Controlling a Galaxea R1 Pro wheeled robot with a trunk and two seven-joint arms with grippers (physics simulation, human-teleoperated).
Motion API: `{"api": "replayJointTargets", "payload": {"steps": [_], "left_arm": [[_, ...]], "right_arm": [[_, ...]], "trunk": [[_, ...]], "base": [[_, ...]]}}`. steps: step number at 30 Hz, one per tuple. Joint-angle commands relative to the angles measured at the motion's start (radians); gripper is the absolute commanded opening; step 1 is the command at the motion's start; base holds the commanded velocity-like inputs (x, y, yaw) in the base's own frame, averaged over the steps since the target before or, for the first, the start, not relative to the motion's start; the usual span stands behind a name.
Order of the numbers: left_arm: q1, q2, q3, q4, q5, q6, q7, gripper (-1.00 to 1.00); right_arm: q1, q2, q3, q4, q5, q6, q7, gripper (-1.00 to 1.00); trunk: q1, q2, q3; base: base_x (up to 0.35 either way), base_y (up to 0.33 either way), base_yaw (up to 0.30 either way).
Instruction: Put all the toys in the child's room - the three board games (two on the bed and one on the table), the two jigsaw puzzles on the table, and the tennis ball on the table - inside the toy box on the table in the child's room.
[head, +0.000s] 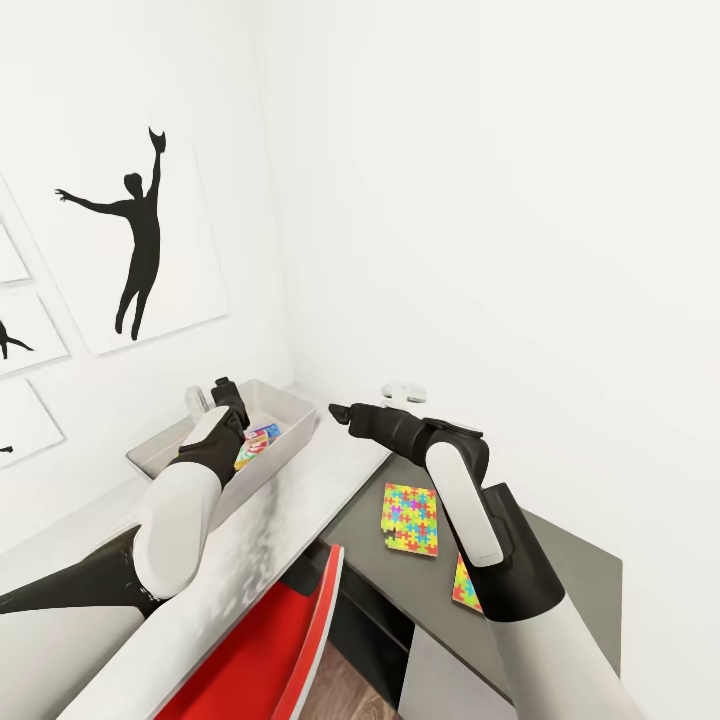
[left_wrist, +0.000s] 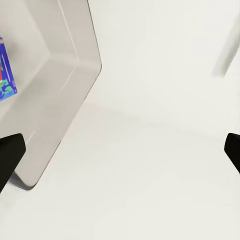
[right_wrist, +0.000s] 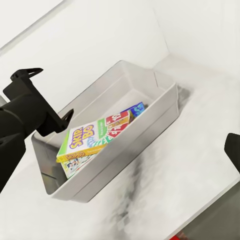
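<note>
On the grey desk just below-right of your right gripper (head: 338, 410), jaws apart & empty, the puzzle sheet (head: 410, 519) lies flat, nearer that arm than the left one over the bin (head: 296, 410).

White desk (head: 300, 500) runs along the wall into the corner. Grey toy box (head: 290, 440) sits on it near the corner end, board games (right_wrist: 95, 137) stacked inside. Lower dark grey desk (head: 580, 570) butts against its side: one jigsaw puzzle (head: 410, 518) lies flat there, a second puzzle (head: 465, 585) just beside it, partly hidden by the right arm.
</note>
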Motion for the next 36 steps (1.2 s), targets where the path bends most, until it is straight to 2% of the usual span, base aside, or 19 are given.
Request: {"api": "replayJointTargets", "payload": {"steps": [1, 15, 24, 36], "left_arm": [[-0.001, 0.000, -0.001, -0.002, 0.008, -0.003, 0.003, 1.00], [-0.001, 0.000, 0.002, -0.005, 0.008, -0.012, 0.003, 1.00], [-0.001, -0.002, 0.003, -0.057, 0.009, -0.013, 0.003, 1.00], [-0.001, -0.003, 0.003, -0.081, 0.009, -0.016, 0.003, 1.00]], "right_arm": [[-0.001, 0.000, 0.000, -0.001, -0.010, 0.002, -0.010, 1.00], [-0.001, 0.000, 0.000, 0.000, -0.010, 0.002, -0.010, 1.00], [-0.001, 0.000, 0.000, 0.000, -0.010, 0.002, -0.010, 1.00], [-0.001, 0.000, 0.000, 0.002, -0.011, 0.001, -0.010, 1.00]], "trunk": [[0.001, -0.002, -0.002], [0.001, -0.002, 0.016], [0.001, -0.002, 0.031], [0.001, -0.002, 0.051]], "base": [[0.000, 0.000, 0.000], [0.000, 0.000, 0.000], [0.000, 0.000, 0.000], [0.000, 0.000, 0.000]]}}
